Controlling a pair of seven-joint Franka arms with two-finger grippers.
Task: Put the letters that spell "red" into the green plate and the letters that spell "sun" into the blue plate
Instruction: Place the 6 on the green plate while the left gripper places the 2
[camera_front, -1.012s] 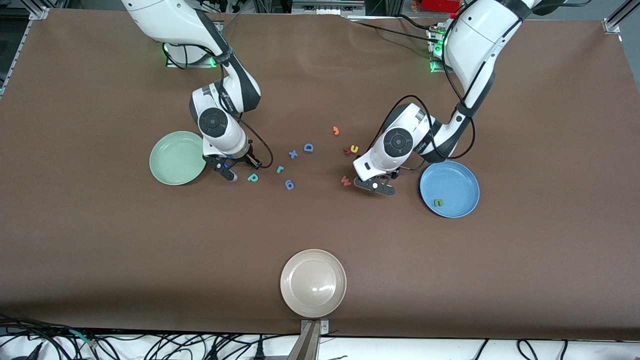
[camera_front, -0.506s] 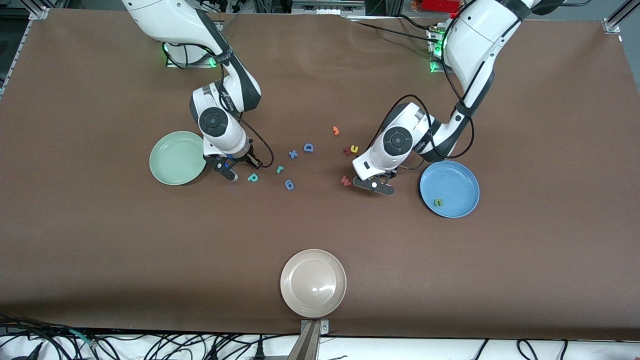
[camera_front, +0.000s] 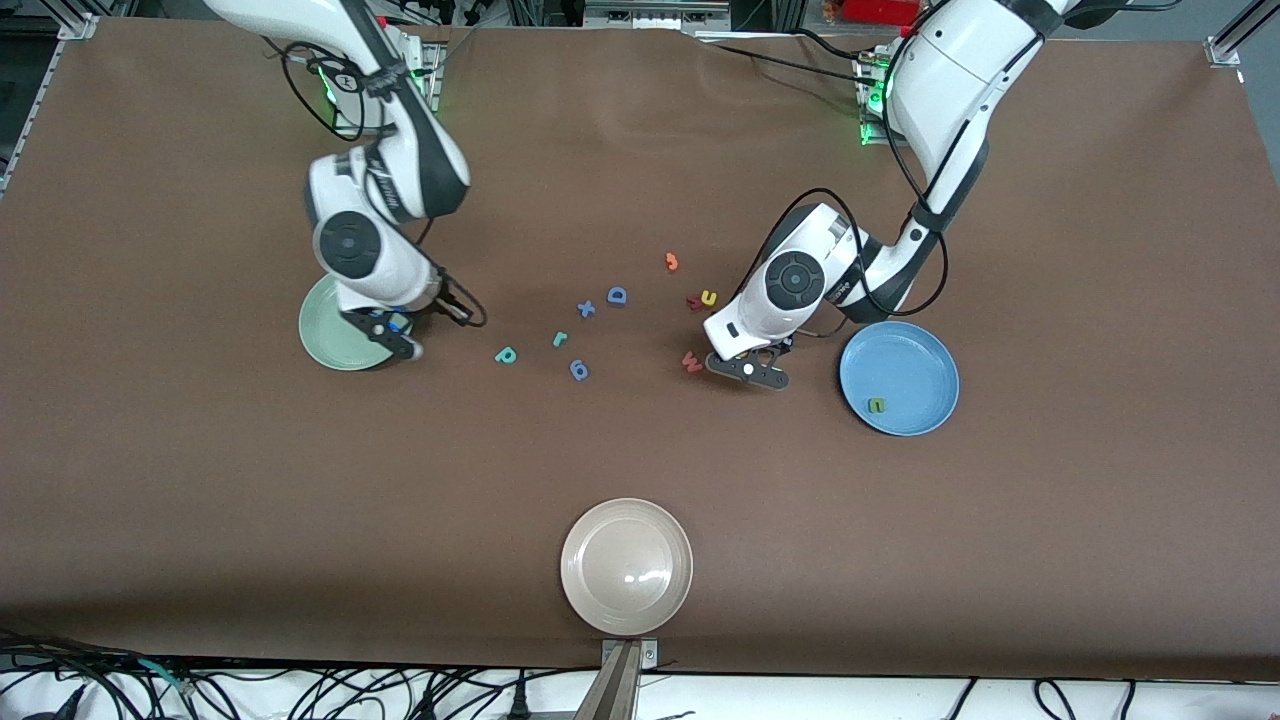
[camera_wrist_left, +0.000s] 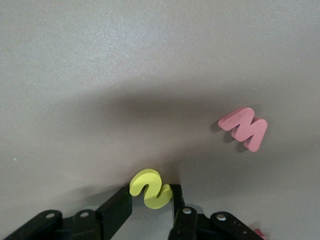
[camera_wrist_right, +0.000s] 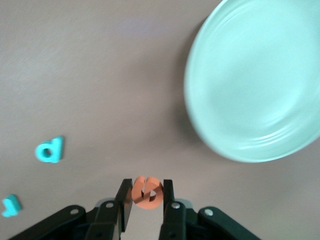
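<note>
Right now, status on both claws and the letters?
Right claw shut on small orange foam "e", at pale green plate rim. Left claw shut on small yellow foam "s", beside pink "w". Nothing blocking.

We note white arm shells, dark grey joints, looping black cables, black screw-studded fingers (camera_wrist_right: 125, 200), green base lights.

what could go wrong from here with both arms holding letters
The right tool pinches the orange e by its edges near the rim of the green plate; released too early, it may land on the table. The left tool grips the yellow s only at its fingertips, so it might slip on lifting, close to the pink w.
</note>
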